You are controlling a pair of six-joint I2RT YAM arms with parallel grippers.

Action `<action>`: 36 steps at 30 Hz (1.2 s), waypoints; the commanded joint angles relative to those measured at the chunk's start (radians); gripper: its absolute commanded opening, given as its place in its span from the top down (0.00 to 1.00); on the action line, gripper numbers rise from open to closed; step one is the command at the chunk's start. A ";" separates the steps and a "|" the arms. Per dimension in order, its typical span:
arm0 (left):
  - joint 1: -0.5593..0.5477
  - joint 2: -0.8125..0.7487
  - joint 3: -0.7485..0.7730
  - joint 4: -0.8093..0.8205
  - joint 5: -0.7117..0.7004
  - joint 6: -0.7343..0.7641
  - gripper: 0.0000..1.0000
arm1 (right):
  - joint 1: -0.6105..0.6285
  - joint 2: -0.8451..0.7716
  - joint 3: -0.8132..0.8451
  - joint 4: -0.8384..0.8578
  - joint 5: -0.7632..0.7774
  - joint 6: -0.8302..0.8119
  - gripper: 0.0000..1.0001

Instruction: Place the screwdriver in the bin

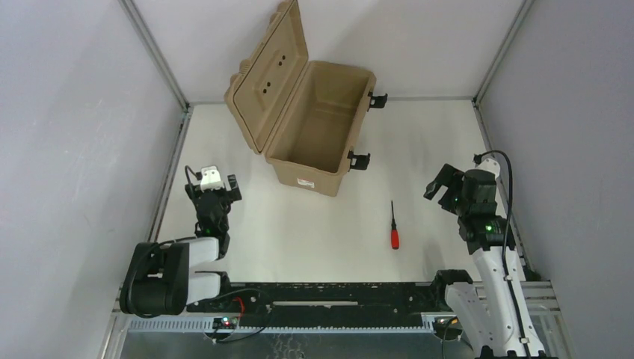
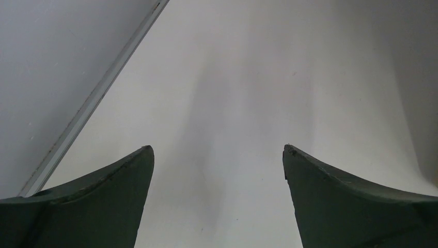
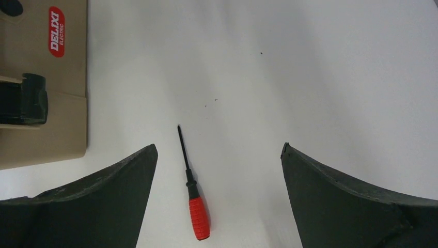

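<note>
The screwdriver, red handle and thin dark shaft, lies flat on the white table right of centre, shaft pointing away from the arms. In the right wrist view it lies on the table between my open fingers, nearer the left one. The tan bin stands at the back centre with its ribbed lid swung open to the left; its labelled side shows at the left of the right wrist view. My right gripper is open and empty, right of the screwdriver. My left gripper is open and empty at the left, over bare table.
Grey walls enclose the table on the left, back and right. A metal frame rail runs along the table's left edge near the left gripper. The bin's black latches stick out on its right side. The arm bases stand on a black rail at the near edge.
</note>
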 commanded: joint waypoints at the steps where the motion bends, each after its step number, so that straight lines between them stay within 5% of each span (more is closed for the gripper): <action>1: 0.009 0.004 0.044 0.102 -0.015 -0.018 0.00 | 0.006 -0.024 0.047 -0.007 -0.027 0.015 0.00; 6: 0.009 0.003 0.043 0.102 -0.016 -0.018 0.00 | 0.036 0.001 0.092 -0.038 -0.108 0.000 0.00; 17: 0.010 0.004 0.043 0.102 -0.015 -0.018 0.00 | 0.463 0.320 0.123 -0.142 0.122 0.121 0.04; 29: 0.009 0.002 0.043 0.102 -0.016 -0.018 0.00 | 0.547 0.556 -0.031 0.039 0.078 0.207 0.14; 36: 0.009 0.002 0.043 0.102 -0.015 -0.018 0.00 | 0.564 0.603 -0.059 0.090 0.099 0.256 0.35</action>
